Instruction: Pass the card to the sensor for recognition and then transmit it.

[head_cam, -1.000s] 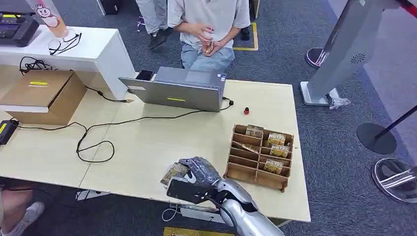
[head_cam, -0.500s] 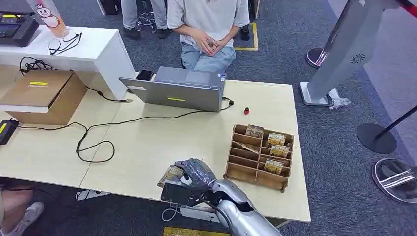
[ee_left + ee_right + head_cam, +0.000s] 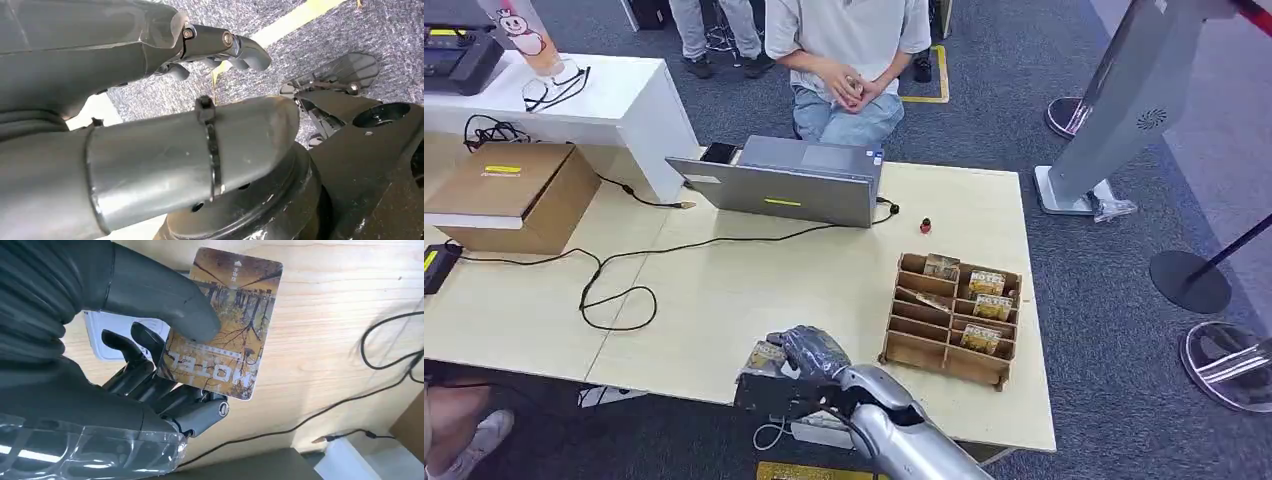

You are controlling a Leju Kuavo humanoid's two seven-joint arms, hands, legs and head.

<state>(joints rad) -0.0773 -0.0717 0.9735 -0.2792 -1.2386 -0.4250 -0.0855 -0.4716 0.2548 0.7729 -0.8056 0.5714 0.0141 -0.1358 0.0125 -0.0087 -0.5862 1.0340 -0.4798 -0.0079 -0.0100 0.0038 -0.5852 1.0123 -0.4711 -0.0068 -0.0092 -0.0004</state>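
From the head view, the right hand [image 3: 809, 352] sits over the near edge of the light wooden table [image 3: 724, 290], its silver arm coming up from below. It holds the card [image 3: 762, 357], whose brown printed face pokes out on the side of the hand away from the wooden card rack [image 3: 952, 318]. The rack stands close by on the hand's other side, with more cards upright in its slots. Beyond the hand, across the table, stands a grey laptop [image 3: 786, 182], and a black cable [image 3: 619, 285] loops over the tabletop ahead of the hand and to its left. A person [image 3: 849, 55] sits behind the laptop with hands folded in the lap.

In the left wrist view, the left hand [image 3: 150, 100] hangs over grey carpet with a yellow stripe. Its thick thumb and darker fingers are apart and nothing lies between them.

In the right wrist view, the right hand [image 3: 125, 355] pinches the card [image 3: 225, 325] between the thumb, pressed on the printed face, and the dark fingers [image 3: 150, 385] behind it. A white sensor pad [image 3: 107, 335] lies on the table just behind the fingers, partly hidden by them. The card does not touch the table.
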